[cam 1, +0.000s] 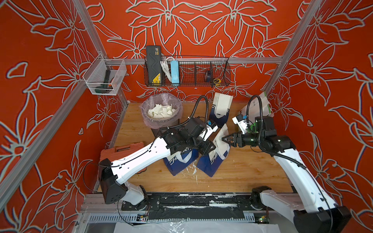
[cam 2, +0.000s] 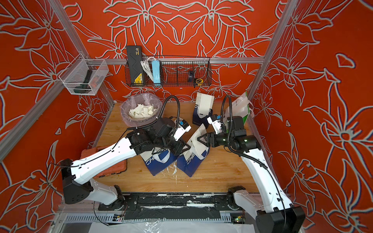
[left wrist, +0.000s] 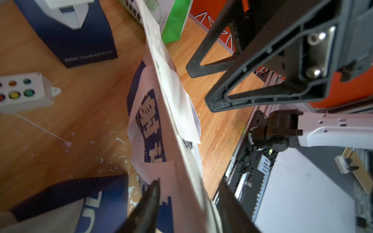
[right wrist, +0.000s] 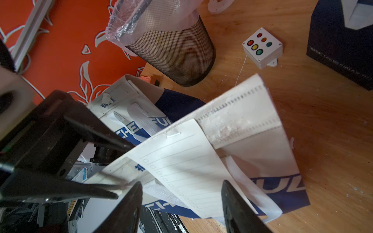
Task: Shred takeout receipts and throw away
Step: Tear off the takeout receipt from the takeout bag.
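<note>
Left jaws straddling top rim of near blue-and-white bag [cam 1: 210, 163], one finger each side of wall. Not clamping yet.

Right jaws standing released on bag's other side, tips just beside receipt [right wrist: 173, 159], not touching.

Receipt hanging stapled at bag's rim, lying flat down white face, untorn.

Second receipt [cam 1: 223, 103] sticking up from far bag [cam 1: 217, 119].

Torn white scraps [cam 1: 160, 112] lying in lined mesh bin [cam 1: 149, 123] at far left of table [cam 1: 252, 171].

Wooden table [cam 1: 242, 171] with bags [cam 1: 207, 164], bin [cam 1: 159, 123], toolcase [cam 1: 121, 149]
</note>
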Available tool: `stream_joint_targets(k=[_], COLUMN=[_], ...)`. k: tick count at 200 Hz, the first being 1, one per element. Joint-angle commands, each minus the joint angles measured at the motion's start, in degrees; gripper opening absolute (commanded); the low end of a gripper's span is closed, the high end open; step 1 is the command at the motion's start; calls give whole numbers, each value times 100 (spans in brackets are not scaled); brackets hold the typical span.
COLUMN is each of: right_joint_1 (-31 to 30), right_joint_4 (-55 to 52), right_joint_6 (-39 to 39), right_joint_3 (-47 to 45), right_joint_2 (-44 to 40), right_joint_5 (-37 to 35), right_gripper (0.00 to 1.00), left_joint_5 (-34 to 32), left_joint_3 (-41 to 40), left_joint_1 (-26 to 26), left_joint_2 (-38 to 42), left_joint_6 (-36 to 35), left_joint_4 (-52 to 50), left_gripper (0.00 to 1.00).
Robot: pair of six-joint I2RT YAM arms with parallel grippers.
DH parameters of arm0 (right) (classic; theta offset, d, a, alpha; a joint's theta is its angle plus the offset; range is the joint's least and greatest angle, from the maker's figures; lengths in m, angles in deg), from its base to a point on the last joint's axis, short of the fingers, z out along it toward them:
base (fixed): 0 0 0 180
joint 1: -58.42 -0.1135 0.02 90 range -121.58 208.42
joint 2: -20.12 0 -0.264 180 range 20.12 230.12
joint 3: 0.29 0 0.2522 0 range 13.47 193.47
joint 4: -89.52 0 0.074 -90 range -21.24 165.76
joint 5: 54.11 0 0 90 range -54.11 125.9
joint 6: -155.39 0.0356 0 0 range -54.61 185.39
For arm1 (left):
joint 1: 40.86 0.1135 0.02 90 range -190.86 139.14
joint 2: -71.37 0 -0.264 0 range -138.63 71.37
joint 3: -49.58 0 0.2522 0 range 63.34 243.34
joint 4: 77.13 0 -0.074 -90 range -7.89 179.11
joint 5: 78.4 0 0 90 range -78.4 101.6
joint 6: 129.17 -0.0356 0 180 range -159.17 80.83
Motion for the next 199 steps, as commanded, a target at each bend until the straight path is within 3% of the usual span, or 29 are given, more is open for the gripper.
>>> stream_joint_targets(k=[1,26,73,138,199], right_joint_1=[13,14,14,7,-9], right_joint_4=[577,727,901,1192,1499], right_joint_6=[245,221,10,43,191], right_joint_3=[-103,-66,-25,-79,-327], right_joint_2=[6,109,379,546,559], right_joint_5=[329,361,387,1512,1506], right_gripper=[62,62,63,59,56], left_joint_5=[-86,-102,-3,-59,16], left_joint_3=[185,225,203,162,113], left_joint_1=[-18,-18,-24,-23,-29], left_joint_2=[-95,-105,-87,-92,-89], left_joint_6=[-34,-15,-50,-50,-67], left_joint_4=[-284,-282,-297,-226,-166], left_gripper=[29,24,0,0,0])
